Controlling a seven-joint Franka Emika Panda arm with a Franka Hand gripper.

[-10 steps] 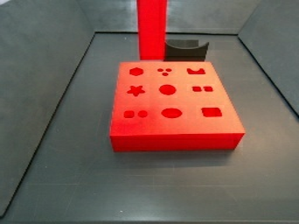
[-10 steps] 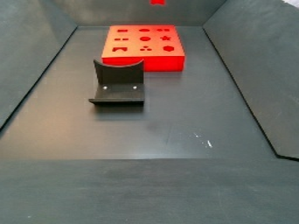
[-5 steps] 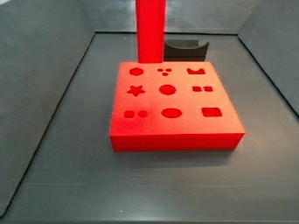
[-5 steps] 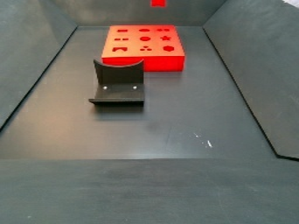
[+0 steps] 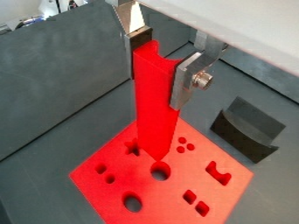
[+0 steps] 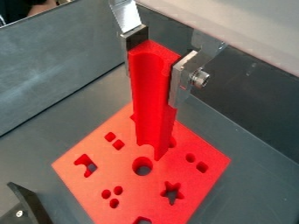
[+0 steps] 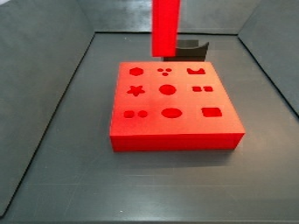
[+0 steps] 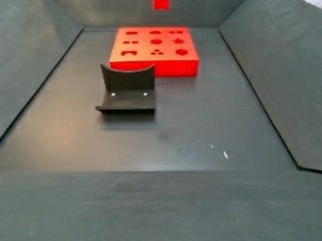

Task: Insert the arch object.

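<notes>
Arch object [image 5: 152, 105], a tall red post-like piece, is held upright between the two flat silver fingers [image 5: 188, 77] of the gripper [image 5: 158, 57], which is closed narrowly on the piece's upper part, one plate pressed against each of two opposite faces. The same grip is seen in both wrist views, with the gripper [image 6: 156, 54] pointing straight down and the piece [image 6: 152, 96] hanging below it over the red board [image 6: 205, 144]. Its lower end is seen just beside a round hole [image 5: 159, 171] near the middle of the board [image 5: 105, 171]; whether it touches the board's surface cannot be told. In a side view the piece [image 7: 166, 26] stands vertical above the far part of the board [image 7: 176, 131], in front of the dark fixture [image 7: 190, 45], and an arch-shaped hole [image 7: 197, 71] is seen open at the board's far corner. In a side view only the piece's lowest tip [image 8: 161, 4] enters at the upper edge, above the board [image 8: 164, 68], while the fixture [image 8: 126, 89] stands on the floor apart from the board.
</notes>
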